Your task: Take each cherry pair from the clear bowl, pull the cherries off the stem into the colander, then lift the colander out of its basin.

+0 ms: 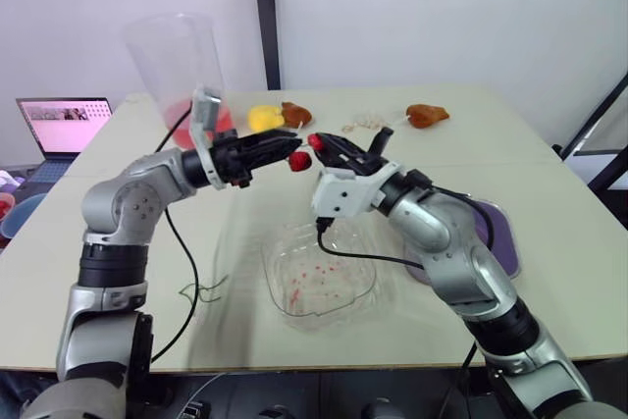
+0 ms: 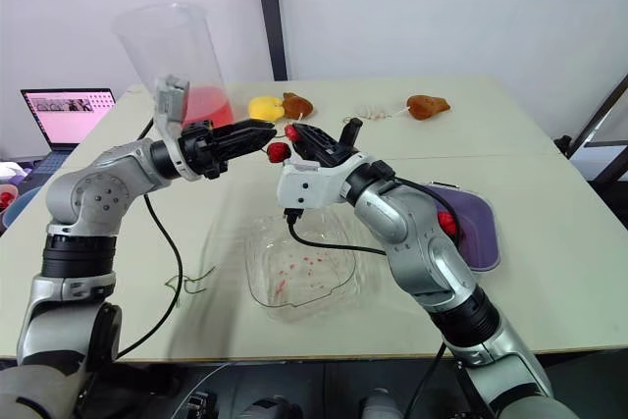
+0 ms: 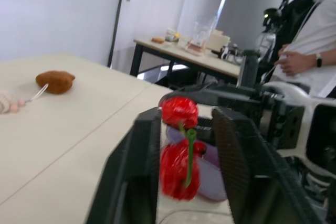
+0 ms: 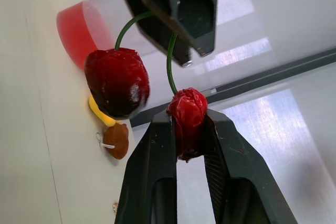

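A cherry pair hangs in the air over the table, above the clear bowl (image 1: 319,282), which holds red bits. My left gripper (image 1: 289,147) is partly open at the green stem (image 4: 169,61). My right gripper (image 4: 187,124) is shut on one cherry (image 4: 186,109) of the pair. The other cherry (image 4: 116,82) dangles free beside it, also visible from the head camera as the lower cherry (image 2: 278,152). The purple colander (image 2: 479,228) sits on the table at the right, partly hidden by my right arm, with a red cherry (image 2: 447,224) in it.
A tall clear tub (image 1: 177,61) with red contents stands at the back left, near a laptop (image 1: 64,125). A yellow toy (image 1: 263,118) and brown toys (image 1: 427,115) lie at the back. Loose green stems (image 1: 201,291) lie front left. A person (image 3: 310,51) stands beyond.
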Robot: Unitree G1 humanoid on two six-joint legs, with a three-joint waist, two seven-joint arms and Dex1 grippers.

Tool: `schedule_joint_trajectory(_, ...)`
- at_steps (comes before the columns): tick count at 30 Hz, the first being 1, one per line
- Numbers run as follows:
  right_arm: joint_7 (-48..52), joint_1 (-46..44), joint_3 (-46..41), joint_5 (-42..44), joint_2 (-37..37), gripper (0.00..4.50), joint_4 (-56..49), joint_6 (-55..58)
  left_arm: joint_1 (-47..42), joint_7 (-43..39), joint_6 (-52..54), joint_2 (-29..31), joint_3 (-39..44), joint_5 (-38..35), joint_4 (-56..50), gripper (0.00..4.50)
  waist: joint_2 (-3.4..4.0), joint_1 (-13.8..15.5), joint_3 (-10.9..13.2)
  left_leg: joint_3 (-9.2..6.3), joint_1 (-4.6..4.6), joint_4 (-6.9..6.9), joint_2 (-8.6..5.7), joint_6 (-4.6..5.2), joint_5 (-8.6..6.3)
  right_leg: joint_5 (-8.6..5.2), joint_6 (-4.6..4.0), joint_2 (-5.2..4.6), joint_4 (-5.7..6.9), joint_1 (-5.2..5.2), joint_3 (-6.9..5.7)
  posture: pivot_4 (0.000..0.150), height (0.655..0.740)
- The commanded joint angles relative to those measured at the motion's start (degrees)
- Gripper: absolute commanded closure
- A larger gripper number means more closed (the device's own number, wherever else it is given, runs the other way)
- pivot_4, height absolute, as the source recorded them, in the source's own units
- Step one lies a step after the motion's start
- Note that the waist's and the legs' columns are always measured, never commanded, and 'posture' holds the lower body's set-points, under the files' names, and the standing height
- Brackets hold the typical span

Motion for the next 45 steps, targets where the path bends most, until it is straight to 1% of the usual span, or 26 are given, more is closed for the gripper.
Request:
schedule_joint_trajectory(1,-0.1,0.0,-1.4,-0.4,0.7,3.91,-1.2,-0.1,-0.2,-0.2,0.0,0.2,1.8,-1.7,-2.6,3.12,0.0,0.0,0.0,0.0,0.0,0.0,0.0,0.0,0.0,0.0,0.0,0.0,0.0,0.0,0.0,0.15,0.74)
schedule_joint_trajectory(7,0.0,0.0,-1.7,-0.5,0.9,3.91,-1.3,-0.2,0.1,0.8,0.6,0.5,2.4,-2.7,-2.7,3.12,0.0,0.0,0.0,0.0,0.0,0.0,0.0,0.0,0.0,0.0,0.0,0.0,0.0,0.0,0.0,0.15,0.74)
schedule_joint_trajectory(10,0.0,-0.1,-1.7,-0.5,0.9,3.91,-1.2,-0.3,0.4,0.2,0.7,1.2,1.6,-1.7,-2.4,3.95,0.0,0.0,0.0,0.0,0.0,0.0,0.0,0.0,0.0,0.0,0.0,0.0,0.0,0.0,0.0,0.15,0.74)
schedule_joint_trajectory(11,0.0,-0.1,-1.6,-0.4,0.9,3.91,-1.2,-0.4,0.5,0.1,0.6,1.4,1.4,-1.3,-2.4,4.47,0.0,0.0,0.0,0.0,0.0,0.0,0.0,0.0,0.0,0.0,0.0,0.0,0.0,0.0,0.0,0.15,0.74)
schedule_joint_trajectory(14,0.1,-0.1,-1.8,0.1,1.2,3.91,-1.2,-0.3,0.6,0.2,0.4,1.6,1.0,-0.6,-2.0,4.47,0.0,0.0,0.0,0.0,0.0,0.0,0.0,0.0,0.0,0.0,0.0,0.0,0.0,0.0,0.0,0.15,0.74)
schedule_joint_trajectory(17,0.5,0.4,-3.1,3.3,2.4,3.91,-1.8,0.2,0.0,0.3,0.6,1.4,1.1,-0.4,-0.9,4.47,0.0,0.0,0.0,0.0,0.0,0.0,0.0,0.0,0.0,0.0,0.0,0.0,0.0,0.01,0.0,0.15,0.74)
schedule_joint_trajectory(20,0.9,0.7,-4.5,5.6,2.9,2.89,-2.5,0.1,-0.6,0.1,0.3,1.2,1.2,-0.2,0.1,4.5,0.0,0.0,0.0,-0.01,0.0,0.0,0.0,0.0,0.0,0.0,0.0,0.0,0.0,0.01,0.0,0.15,0.74)
schedule_joint_trajectory(21,1.2,0.7,-4.7,5.9,2.7,2.43,-2.6,-0.1,-0.7,0.0,0.1,1.2,1.1,0.0,0.3,4.5,0.0,0.0,0.0,-0.01,0.0,0.01,0.0,0.0,0.0,0.0,0.0,0.0,0.0,0.01,0.0,0.15,0.74)
schedule_joint_trajectory(22,1.6,0.7,-4.8,6.4,2.5,1.85,-2.7,-0.3,-0.8,-0.1,0.1,1.2,1.1,0.1,0.5,4.5,0.0,0.0,0.0,0.0,0.0,0.01,0.0,0.0,0.0,0.0,0.0,0.0,0.0,0.01,0.0,0.15,0.74)
schedule_joint_trajectory(23,4.3,1.5,-5.8,10.0,2.4,1.45,-3.3,0.8,-1.3,-0.6,-0.1,1.3,1.0,0.3,0.9,4.5,0.0,0.0,0.0,-0.01,0.0,0.01,0.0,0.0,0.0,0.0,0.0,0.0,0.0,0.01,0.0,0.15,0.74)
schedule_joint_trajectory(24,6.3,2.0,-6.5,12.8,2.2,0.94,-3.9,1.7,-1.7,-1.0,-0.3,1.4,0.9,0.4,1.2,4.5,0.0,0.0,0.0,-0.01,0.0,0.01,0.0,0.0,0.0,0.0,0.0,0.01,0.0,0.01,0.0,0.15,0.74)
schedule_joint_trajectory(25,9.7,3.0,-7.7,17.4,1.9,0.45,-4.9,3.8,-2.0,-1.4,-0.5,1.5,0.8,0.6,1.6,4.5,-0.01,0.1,0.0,-0.01,0.0,0.01,0.0,0.0,0.0,0.0,0.0,0.0,0.0,0.01,0.0,0.15,0.74)
schedule_joint_trajectory(26,12.1,3.5,-8.6,20.6,1.7,0.03,-5.6,5.3,-2.4,-1.8,-0.8,1.6,0.7,0.8,2.1,4.5,-0.01,0.1,0.0,-0.02,0.0,0.01,0.0,0.0,0.0,0.0,0.0,0.0,-0.01,0.03,0.0,0.15,0.74)
schedule_joint_trajectory(27,15.2,4.3,-10.6,26.6,2.1,0.03,-7.4,9.4,-2.8,-2.8,-1.2,1.8,0.3,1.1,2.4,4.5,-0.01,0.1,0.0,-0.03,0.0,0.02,0.0,0.0,0.0,0.0,0.0,0.0,-0.01,0.06,0.0,0.15,0.74)
schedule_joint_trajectory(29,21.7,2.9,-18.7,41.5,1.7,0.03,-10.4,24.1,-3.7,-7.3,-2.1,2.8,-1.3,1.7,2.5,4.5,0.0,0.1,0.0,-0.02,0.0,0.02,0.0,0.0,0.0,0.0,0.0,0.0,-0.02,0.07,0.0,0.15,0.74)
schedule_joint_trajectory(31,24.6,-0.9,-25.6,52.2,-0.1,0.03,-10.7,37.4,-4.8,-11.1,-2.7,3.5,-2.8,2.3,2.7,4.5,0.0,0.1,0.0,-0.03,0.0,0.02,0.0,0.0,0.0,0.0,0.0,0.0,-0.02,0.08,0.0,0.15,0.74)
schedule_joint_trajectory(32,25.0,-3.2,-28.1,55.7,-1.2,0.03,-10.0,42.3,-5.3,-12.8,-3.3,3.8,-3.5,2.7,2.9,4.5,0.02,0.1,0.0,-0.04,0.0,0.03,0.0,0.0,0.0,0.0,0.0,0.0,-0.03,0.08,0.0,0.15,0.74)
schedule_joint_trajectory(34,24.6,-6.2,-30.8,60.2,-3.2,0.03,-9.0,48.0,-6.1,-15.2,-4.2,4.3,-4.5,3.7,3.7,4.5,0.02,0.2,0.0,-0.06,0.0,0.02,0.01,0.0,0.0,0.0,-0.01,0.0,-0.04,0.08,-0.01,0.15,0.74)
schedule_joint_trajectory(36,24.4,-9.1,-32.8,62.9,-5.3,0.03,-6.8,49.1,-7.3,-17.2,-5.2,4.5,-5.9,5.1,4.8,4.5,0.01,0.2,0.0,-0.08,0.01,-0.05,0.04,0.0,0.0,0.0,-0.01,0.02,-0.05,0.07,-0.01,0.15,0.74)
schedule_joint_trajectory(37,25.5,-10.8,-33.4,65.2,-7.0,0.03,-5.6,51.6,-8.0,-19.2,-5.8,4.8,-6.9,5.9,5.4,4.5,0.01,0.2,0.0,-0.08,0.01,-0.05,0.04,0.0,0.0,0.0,-0.01,0.02,-0.05,0.07,-0.01,0.15,0.74)
schedule_joint_trajectory(38,26.9,-11.9,-33.1,67.1,-8.7,0.03,-5.1,52.3,-8.9,-21.1,-6.2,5.1,-7.9,6.5,6.0,4.5,0.01,0.1,0.0,-0.05,0.01,-0.04,0.04,0.0,0.0,0.0,-0.01,0.01,-0.05,0.07,-0.01,0.15,0.74)
schedule_joint_trajectory(40,30.9,-13.8,-32.1,74.2,-12.2,0.03,-4.7,58.7,-10.1,-24.4,-6.7,5.5,-9.4,7.3,6.8,4.5,0.01,0.1,0.0,-0.03,-0.01,-0.02,0.02,0.0,0.0,0.0,-0.01,-0.01,-0.05,0.07,-0.01,0.15,0.74)
schedule_joint_trajectory(42,32.1,-14.9,-31.8,79.5,-13.9,0.03,-4.5,63.2,-10.5,-26.3,-7.5,5.5,-9.9,8.0,7.0,4.5,0.01,0.1,0.0,-0.05,-0.02,-0.03,0.03,0.01,0.0,0.0,0.0,-0.02,-0.06,0.07,-0.01,0.15,0.74)
schedule_joint_trajectory(43,30.8,-15.5,-32.0,80.7,-13.8,0.03,-4.2,65.0,-10.6,-27.1,-7.8,5.4,-10.0,8.2,6.8,4.5,0.01,0.1,0.0,-0.05,-0.02,-0.02,0.03,0.01,0.0,0.0,0.0,-0.01,-0.06,0.07,-0.01,0.15,0.74)
schedule_joint_trajectory(45,27.7,-15.8,-29.8,79.9,-13.3,0.03,-4.7,63.6,-10.8,-28.5,-6.5,5.3,-10.2,7.2,5.4,4.5,0.01,0.1,0.0,-0.04,-0.02,-0.01,0.03,0.01,0.0,0.0,0.0,-0.02,-0.06,0.07,-0.01,0.15,0.74)
